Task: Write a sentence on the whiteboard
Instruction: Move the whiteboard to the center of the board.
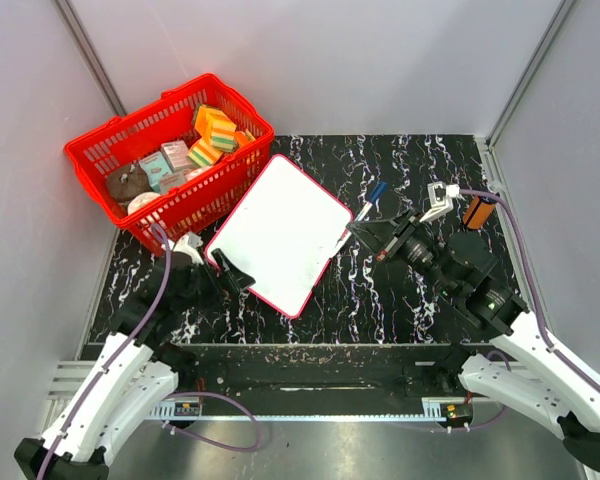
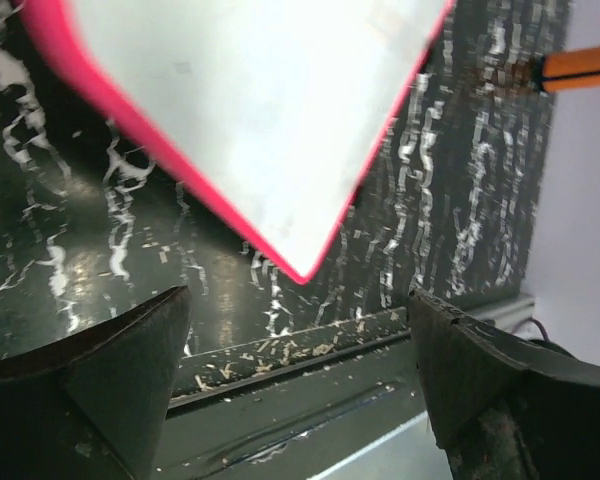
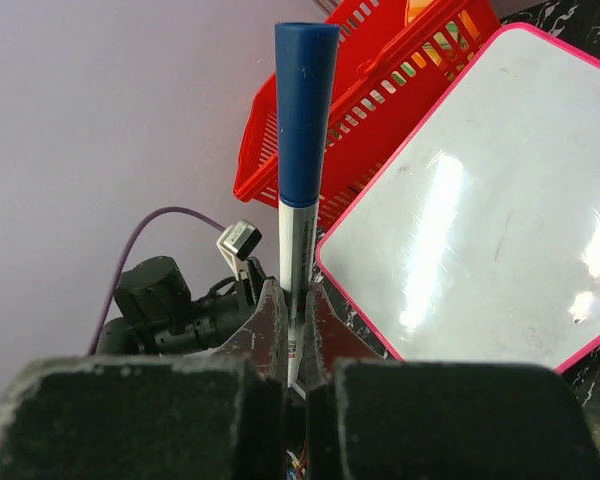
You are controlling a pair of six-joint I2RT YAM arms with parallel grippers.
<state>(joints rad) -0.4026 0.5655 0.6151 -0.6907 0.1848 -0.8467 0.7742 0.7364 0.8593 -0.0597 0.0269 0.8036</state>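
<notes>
Since the right hand is clenched on the marker with the blue end pointing away from the fingers, check first which end writes. You cannot tell from these views whether that blue end is a cap, and the other end is hidden below the grip.

The whiteboard lies flat on the bench, turned cornerwise. The marker hangs just off the board's right edge, not over the white. No sentence shows on the board, which reads blank apart from glare and faint smudges.

To write well, I judge you should bring the marker in over the board's left part so the whole width is free for the line. Touch down lightly so the board does not slide.

The left hand is released, fingers spread wide, by the board's near-left edge. It seems not to grip the rim, so use it to steady that edge before the first stroke.

Count:
- one whiteboard
- one marker
- two hands
- one red basket, just beside the board's far-left edge
- one orange object, well to the board's right
</notes>
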